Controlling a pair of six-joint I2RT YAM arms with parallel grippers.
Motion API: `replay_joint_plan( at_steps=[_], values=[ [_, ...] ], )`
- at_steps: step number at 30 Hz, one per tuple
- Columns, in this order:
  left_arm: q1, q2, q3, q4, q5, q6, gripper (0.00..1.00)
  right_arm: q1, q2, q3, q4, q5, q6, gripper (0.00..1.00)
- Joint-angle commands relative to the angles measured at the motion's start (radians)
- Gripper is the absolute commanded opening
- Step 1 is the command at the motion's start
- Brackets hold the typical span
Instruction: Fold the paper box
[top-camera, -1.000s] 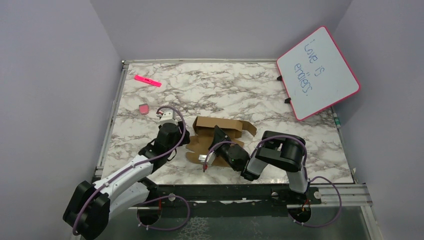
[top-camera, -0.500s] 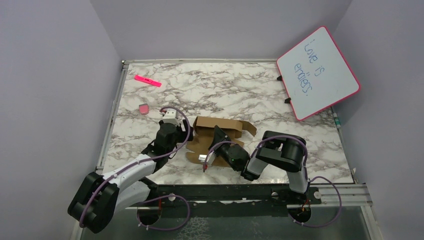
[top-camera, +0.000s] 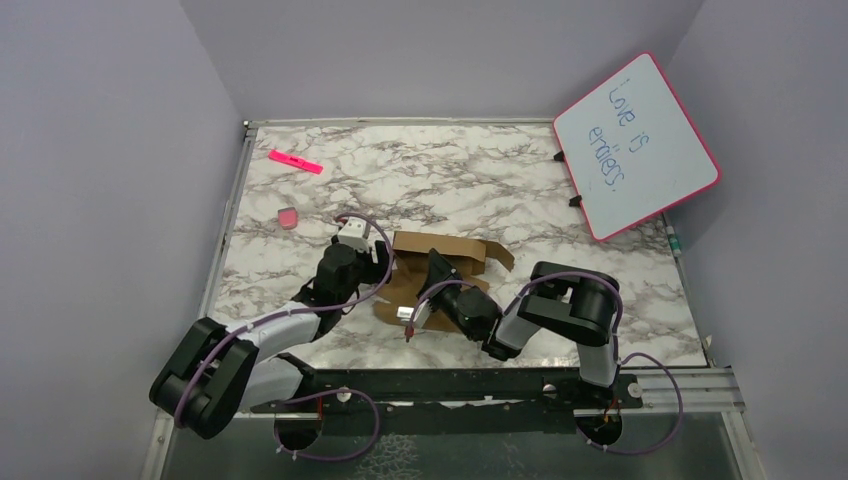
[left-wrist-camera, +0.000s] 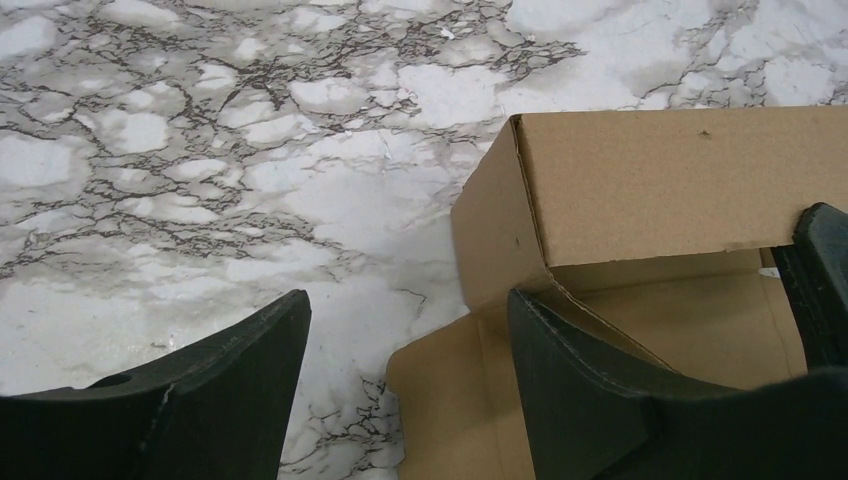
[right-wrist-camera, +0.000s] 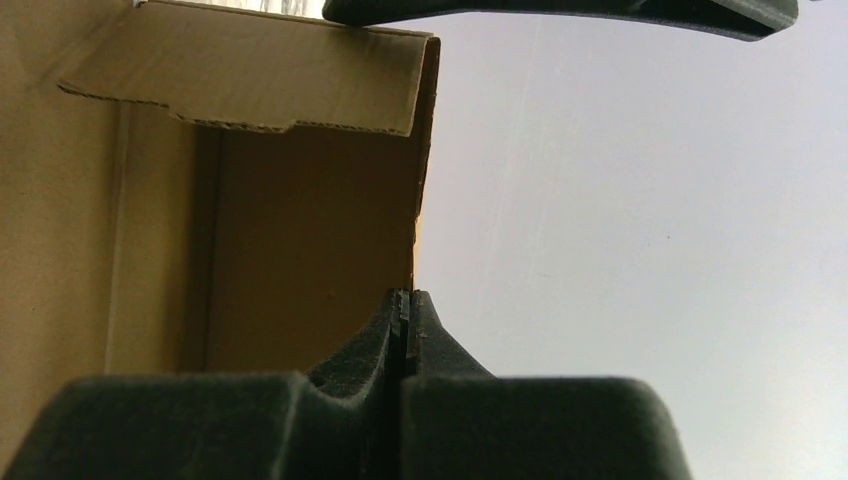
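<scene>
- Top external: a table with a glossy grey-veined white marble pattern stands between plain lavender walls. A pink-framed whiteboard leans at the right, and a pink marker and a small pink eraser lie far left. The paper box, matte brown card, sits half-raised near the front, between both arms.
- Left wrist: the left gripper is spread wide, one finger over marble and the other over the box's flat flap. One creased corner of the paper box stands upright.
- Right wrist: the right gripper is pressed together, its tips at a raised panel's edge. Whether card is pinched, I cannot tell.
</scene>
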Motion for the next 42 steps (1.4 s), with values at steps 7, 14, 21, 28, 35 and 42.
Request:
replay_joint_plan(
  at_steps=[7,14,21,28,35,42],
  values=[
    [0.001,0.084,-0.01,0.186,0.098,0.01,0.66,0.009,-0.004,0.004,-0.026,-0.032,0.029,0.01],
    [0.001,0.098,-0.037,0.25,0.152,-0.006,0.63,0.009,-0.01,0.001,-0.033,-0.028,0.033,0.01],
    [0.001,0.146,-0.018,0.273,0.131,-0.004,0.6,0.009,-0.009,0.005,-0.042,-0.03,0.039,0.01],
    [0.0,0.253,0.015,0.339,0.085,-0.032,0.53,0.01,-0.013,0.001,-0.046,-0.028,0.047,0.01],
    [0.0,0.32,0.015,0.463,0.027,-0.079,0.47,0.01,-0.033,0.0,-0.094,-0.026,0.069,0.01],
    [-0.013,0.388,0.01,0.61,-0.056,-0.126,0.42,0.011,-0.036,0.004,-0.115,-0.026,0.083,0.01]
  ],
)
